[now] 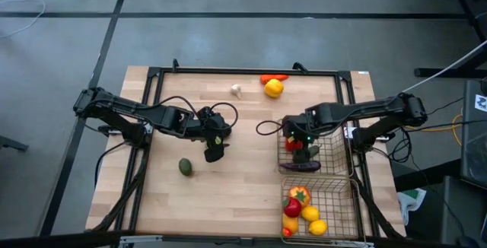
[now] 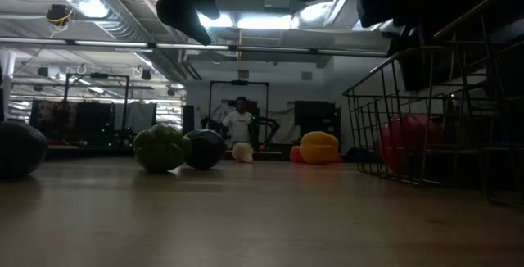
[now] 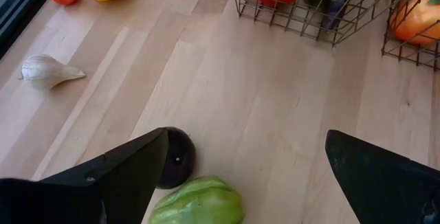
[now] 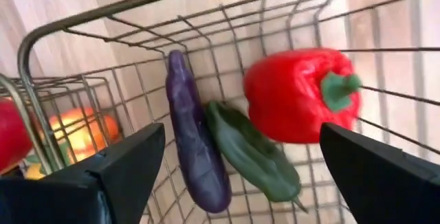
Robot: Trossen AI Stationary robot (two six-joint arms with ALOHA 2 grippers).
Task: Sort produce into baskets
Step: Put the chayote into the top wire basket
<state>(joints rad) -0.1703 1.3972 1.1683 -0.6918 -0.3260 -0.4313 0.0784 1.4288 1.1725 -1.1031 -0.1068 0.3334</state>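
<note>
We hold the left gripper (image 3: 240, 176) still, fingers spread, centred over the green pepper (image 3: 198, 200), avoiding the dark fruit (image 3: 177, 157); right gripper (image 4: 240, 176) released over basket (image 4: 82, 19).

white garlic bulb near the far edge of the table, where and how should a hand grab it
Probably across the white garlic bulb's round body, coming straight down from above. It lies on its side on the wooden table, its pointed tip too thin to pinch, with bare wood all round.

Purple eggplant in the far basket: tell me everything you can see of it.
The long, slim, glossy purple eggplant looks like smooth plastic. It lies flat on the mesh floor of the bronze-grey wire basket, side against a dark green pepper-like vegetable, with a red bell pepper just beyond. The right end effector hangs open above it, not touching. In the high view it lies near the basket's near edge.
</note>
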